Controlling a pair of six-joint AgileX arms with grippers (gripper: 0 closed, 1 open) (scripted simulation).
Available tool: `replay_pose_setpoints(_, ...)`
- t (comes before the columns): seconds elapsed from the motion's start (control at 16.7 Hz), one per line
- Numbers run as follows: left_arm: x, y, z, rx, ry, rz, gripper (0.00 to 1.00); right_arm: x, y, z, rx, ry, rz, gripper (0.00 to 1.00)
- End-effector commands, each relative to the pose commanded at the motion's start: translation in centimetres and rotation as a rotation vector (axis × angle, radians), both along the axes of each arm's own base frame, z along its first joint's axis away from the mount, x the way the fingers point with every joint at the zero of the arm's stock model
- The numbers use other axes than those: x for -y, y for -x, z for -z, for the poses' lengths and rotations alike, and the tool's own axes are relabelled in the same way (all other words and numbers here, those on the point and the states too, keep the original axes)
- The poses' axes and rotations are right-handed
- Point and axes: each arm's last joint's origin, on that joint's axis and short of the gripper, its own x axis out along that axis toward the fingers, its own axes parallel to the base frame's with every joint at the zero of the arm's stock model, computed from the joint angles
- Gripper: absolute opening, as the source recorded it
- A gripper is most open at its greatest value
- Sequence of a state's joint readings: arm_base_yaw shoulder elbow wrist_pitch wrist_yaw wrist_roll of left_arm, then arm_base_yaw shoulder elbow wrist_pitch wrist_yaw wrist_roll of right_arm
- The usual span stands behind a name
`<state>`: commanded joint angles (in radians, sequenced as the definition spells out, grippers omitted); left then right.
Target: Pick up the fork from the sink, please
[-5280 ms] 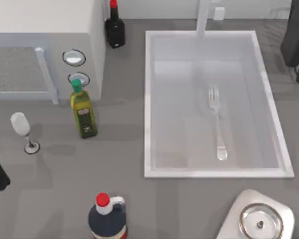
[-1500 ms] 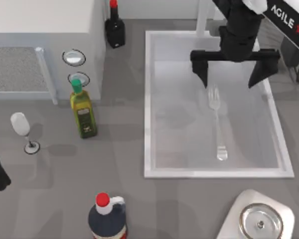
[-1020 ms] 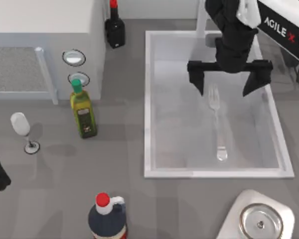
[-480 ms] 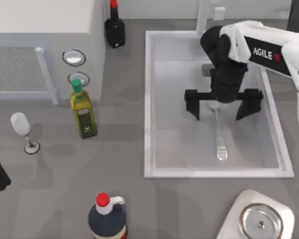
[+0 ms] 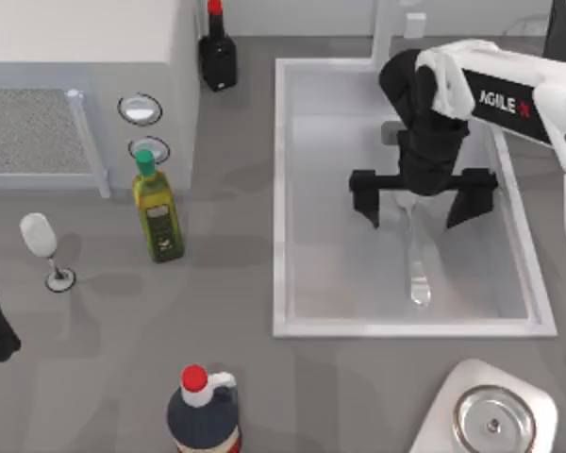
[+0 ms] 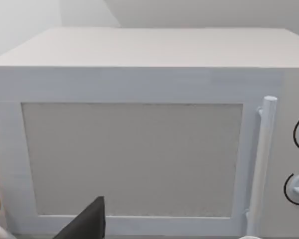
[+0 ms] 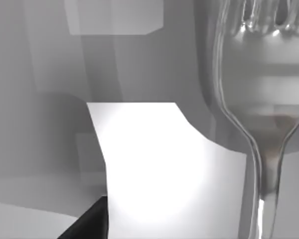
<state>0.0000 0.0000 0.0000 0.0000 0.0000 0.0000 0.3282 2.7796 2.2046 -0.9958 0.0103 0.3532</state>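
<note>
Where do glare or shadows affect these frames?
Right wrist view: a blown-out white patch sits beside the fork, whose shiny bowl mirrors grey bands. Top view: the open right gripper casts only faint shade into the sink; the bottles throw soft shadows.

white right arm lettered agilex, black end effector.

right gripper low, fingers wide

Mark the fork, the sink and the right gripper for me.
fork (image 5: 418, 274), top view, on the handle below the gripper.
sink (image 5: 281, 198), top view, on the left rim.
right gripper (image 5: 423, 206), top view, midway between its open fingertips, over the fork's head.
</note>
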Motion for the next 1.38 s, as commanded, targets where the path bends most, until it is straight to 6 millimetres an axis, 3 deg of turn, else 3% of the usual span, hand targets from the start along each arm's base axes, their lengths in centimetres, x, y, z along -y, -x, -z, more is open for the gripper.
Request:
replay_pose_setpoints(0.6,0.0,0.0,0.0,0.0,0.0,0.0,1.0,0.0,0.0,0.0,0.0,0.0,0.0,0.02)
replay_pose_setpoints(1.08,0.0,0.0,0.0,0.0,0.0,0.0,1.0,0.0,0.0,0.0,0.0,0.0,0.0,0.0)
replay_pose_setpoints(1.14,0.0,0.0,0.0,0.0,0.0,0.0,1.0,0.1,-0.4,-2.3,0.043,0.0,-0.005,0.0)
replay_pose_setpoints(1.26,0.0,0.0,0.0,0.0,0.0,0.0,1.0,0.1,-0.6,-3.2,0.054,0.0,-0.001,0.0)
replay_pose_setpoints(1.38,0.0,0.0,0.0,0.0,0.0,0.0,1.0,0.1,-1.0,-6.5,0.096,-0.005,0.009,0.0)
